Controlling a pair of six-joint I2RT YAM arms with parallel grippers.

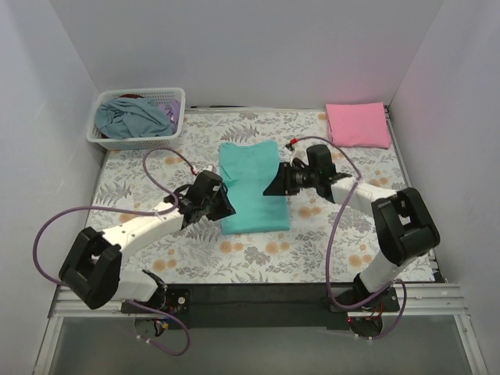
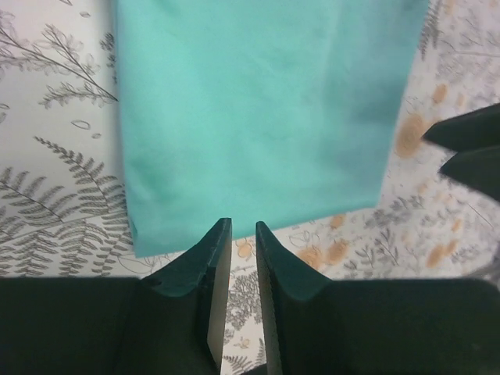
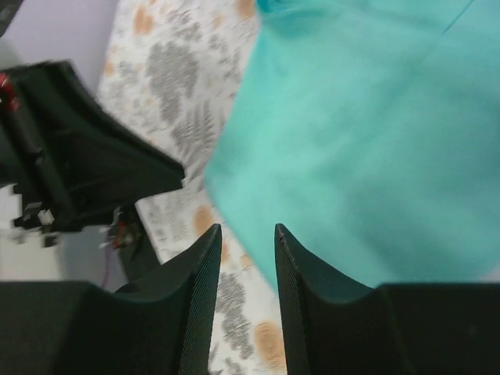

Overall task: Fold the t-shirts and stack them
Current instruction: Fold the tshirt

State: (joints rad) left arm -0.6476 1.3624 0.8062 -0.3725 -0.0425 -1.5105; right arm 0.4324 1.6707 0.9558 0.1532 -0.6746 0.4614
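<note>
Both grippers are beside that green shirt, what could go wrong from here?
The left gripper and right gripper face each other across the narrow teal t-shirt; reaching inward together, they might collide. Their jaws are empty and barely parted, so a pinch may catch only the top layer and spoil the fold.

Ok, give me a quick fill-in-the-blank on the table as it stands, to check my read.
1. The folded t-shirt in the far right corner is ____.
2. The teal t-shirt lies flat ____ the left claw and the right claw.
3. The crumpled grey-blue cloth sits in the white ____.
Missing words: pink; between; basket.
</note>
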